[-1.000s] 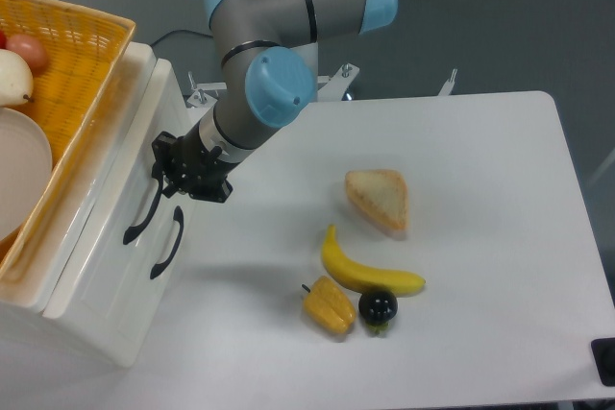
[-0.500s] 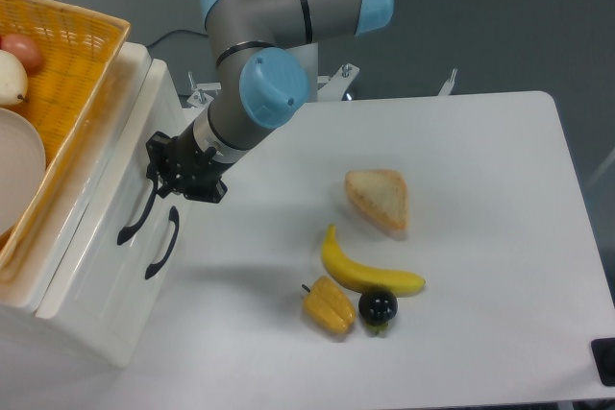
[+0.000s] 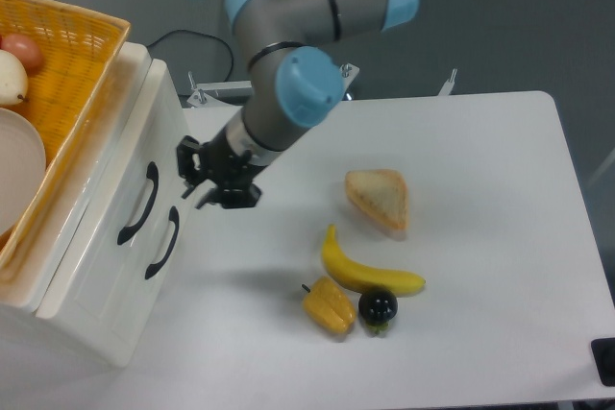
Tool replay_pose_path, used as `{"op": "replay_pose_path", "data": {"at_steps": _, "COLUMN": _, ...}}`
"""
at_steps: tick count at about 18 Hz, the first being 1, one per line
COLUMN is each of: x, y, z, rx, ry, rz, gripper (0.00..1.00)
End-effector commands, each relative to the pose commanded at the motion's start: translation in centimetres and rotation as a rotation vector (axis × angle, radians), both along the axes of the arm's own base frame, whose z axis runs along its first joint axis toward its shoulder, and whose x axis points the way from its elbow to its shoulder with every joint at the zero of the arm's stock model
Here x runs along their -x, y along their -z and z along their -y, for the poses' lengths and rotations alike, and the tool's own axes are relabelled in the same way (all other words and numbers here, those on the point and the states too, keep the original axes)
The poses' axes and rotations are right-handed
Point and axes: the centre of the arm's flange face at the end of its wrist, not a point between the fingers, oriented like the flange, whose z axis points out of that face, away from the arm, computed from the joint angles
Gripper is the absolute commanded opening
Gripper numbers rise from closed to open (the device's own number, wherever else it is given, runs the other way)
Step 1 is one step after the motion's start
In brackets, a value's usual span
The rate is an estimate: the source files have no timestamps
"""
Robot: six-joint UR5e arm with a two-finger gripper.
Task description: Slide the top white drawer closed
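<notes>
The bench (image 3: 461, 141) is white and carries a white cabinet (image 3: 96, 276) at its left end, with an orange basket (image 3: 67, 64) on top. The arm (image 3: 288, 64) reaches down from above toward the cabinet front. The top drawer (image 3: 115, 189) sits in the upper part of that cabinet, glossy white with a black curved handle (image 3: 139, 204), its front flush with the lower drawer (image 3: 135, 266) beneath it. The jaws (image 3: 207, 182) hang just to the right of the drawer front, apart from it and touching nothing; whether they stand wide or narrow cannot be told from this angle. Half a second ago the jaws were pressed at the top handle; now they have drawn away to the right. On the bench lie a banana (image 3: 370, 274), a slice of bread (image 3: 379, 199), a yellow pepper (image 3: 329, 306) and a small dark fruit (image 3: 378, 307).
</notes>
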Motion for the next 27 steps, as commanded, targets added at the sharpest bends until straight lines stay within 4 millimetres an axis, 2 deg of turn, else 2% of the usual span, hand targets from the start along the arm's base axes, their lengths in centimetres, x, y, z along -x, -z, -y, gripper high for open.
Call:
{"op": "replay_pose_path", "data": {"at_steps": 2, "x": 3.0, "y": 0.3, "z": 1.4, "rx": 0.016, "ry": -0.04, "rz": -0.016, "gripper": 0.47}}
{"op": "replay_pose_path", "data": {"at_steps": 5, "x": 7.3, "y": 0.9, "z": 3.4, "rx": 0.053, "ry": -0.094, "rz": -0.05, "gripper": 0.53}}
{"op": "replay_pose_path", "data": {"at_steps": 7, "x": 9.8, "y": 1.2, "z": 5.0, "rx": 0.067, "ry": -0.101, "rz": -0.08, "gripper": 0.73}}
{"op": "replay_pose_path", "data": {"at_steps": 9, "x": 12.2, "y": 1.7, "z": 6.8, "rx": 0.074, "ry": -0.096, "rz": -0.122, "gripper": 0.81}}
{"op": "replay_pose_path", "data": {"at_steps": 11, "x": 14.7, "y": 2.2, "z": 9.0, "rx": 0.107, "ry": -0.116, "rz": -0.173, "gripper": 1.0}}
{"op": "replay_pose_path", "data": {"at_steps": 17, "x": 20.8, "y": 3.2, "z": 14.5, "rx": 0.116, "ry": -0.144, "rz": -0.293, "gripper": 1.0}}
{"op": "replay_pose_path", "data": {"at_steps": 23, "x": 26.6, "y": 4.4, "z": 20.5, "rx": 0.21, "ry": 0.153, "rz": -0.464, "gripper": 1.0}}
{"op": "replay_pose_path", "data": {"at_steps": 27, "x": 30.1, "y": 5.0, "z": 23.3, "rx": 0.213, "ry": 0.358, "rz": -0.567, "gripper": 1.0}}
